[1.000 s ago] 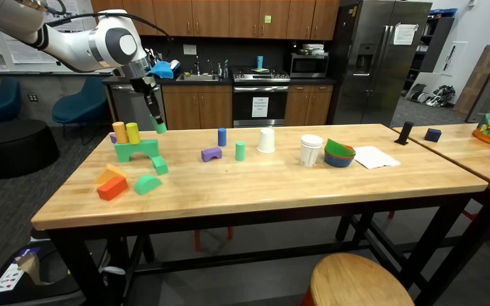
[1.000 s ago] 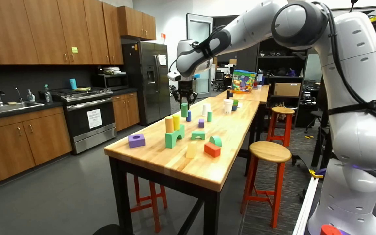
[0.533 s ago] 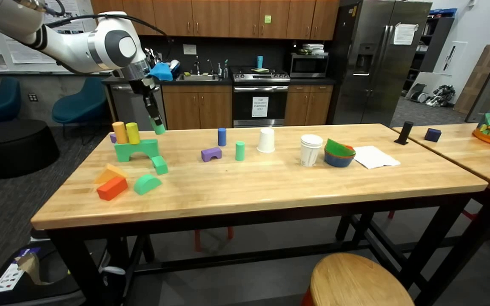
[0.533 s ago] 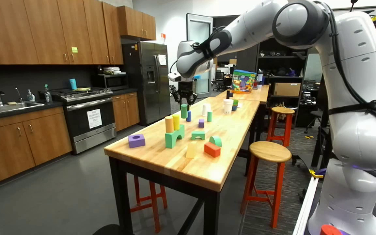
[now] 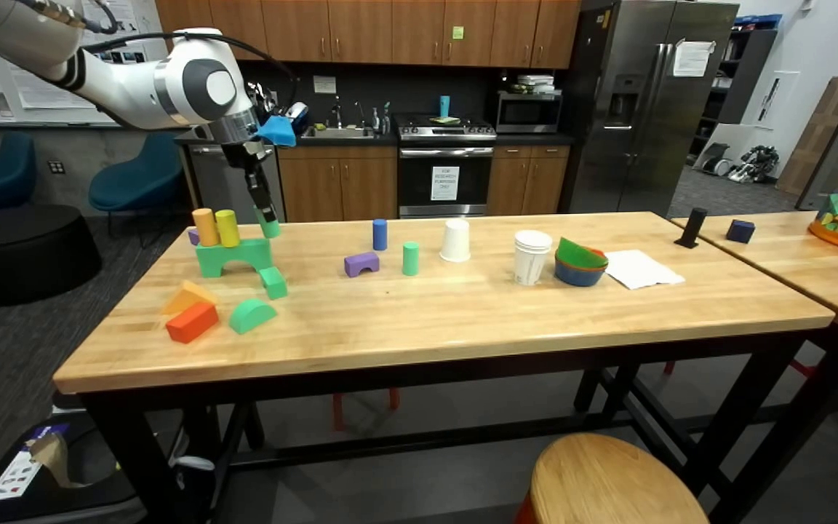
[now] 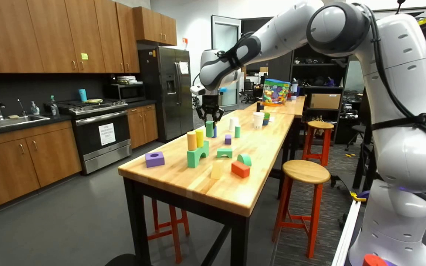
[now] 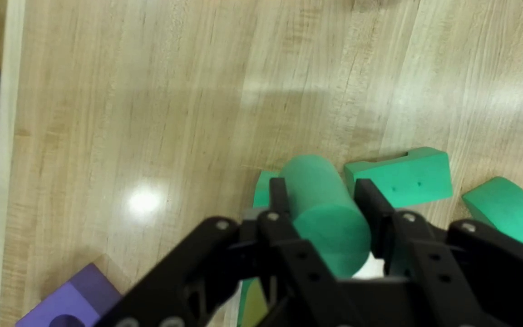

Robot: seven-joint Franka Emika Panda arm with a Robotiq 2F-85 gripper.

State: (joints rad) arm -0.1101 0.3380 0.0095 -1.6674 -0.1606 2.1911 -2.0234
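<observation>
A long, pale wooden table (image 5: 463,320) stands in a room with brown wooden cupboards (image 6: 57,35). The black gripper (image 7: 322,190) hugs a green cylinder block (image 7: 327,222), spread only as wide as that block. The block hangs above the table, near a green arch block (image 5: 243,251) with a yellow cylinder (image 5: 228,229) and an orange cylinder (image 5: 205,227) on top.

- White arm (image 6: 407,99) is gleaming — dark grey rings (image 6: 358,31) are banding it
- Black cable (image 6: 380,68) is snaking along, strapped down
- Black gripper (image 7: 323,193) is showing silvery screws (image 7: 222,224)
</observation>
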